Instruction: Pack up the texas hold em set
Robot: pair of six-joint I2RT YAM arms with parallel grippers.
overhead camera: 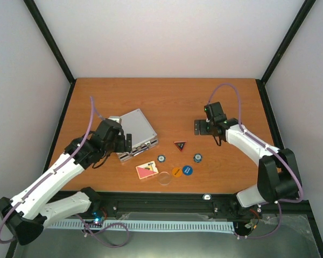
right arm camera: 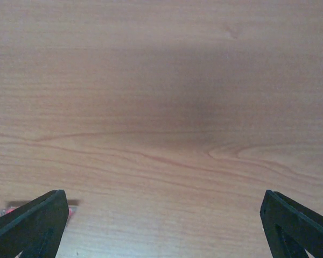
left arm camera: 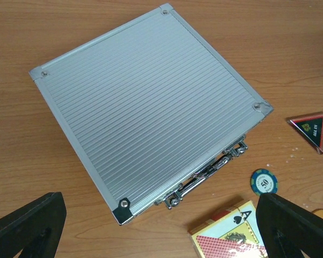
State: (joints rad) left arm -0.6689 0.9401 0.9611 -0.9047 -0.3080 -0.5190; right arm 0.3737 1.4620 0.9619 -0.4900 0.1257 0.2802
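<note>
Poised wide open and empty over a shut silver aluminium case (left arm camera: 151, 102): left gripper (left arm camera: 161, 217), spread past both sides of the near corner. Likeliest slip from here: shoving the light case across the wooden table (overhead camera: 167, 97) instead of springing its chrome latches (left arm camera: 174, 199), with nothing bracing it. Also at risk: scraping at thin discs lying flat, with little edge to pinch. Not yet packed, just right of that gripper: pink card deck (left arm camera: 226, 234), blue-white chip (left arm camera: 262, 183), red-black triangle (left arm camera: 310, 129). Further right: clear disc (overhead camera: 164, 178), orange disc (overhead camera: 176, 172), blue disc (overhead camera: 187, 170), second chip (overhead camera: 197, 157). Well beyond, over bare wood: right gripper (right arm camera: 164, 209), equally wide and empty.
</note>
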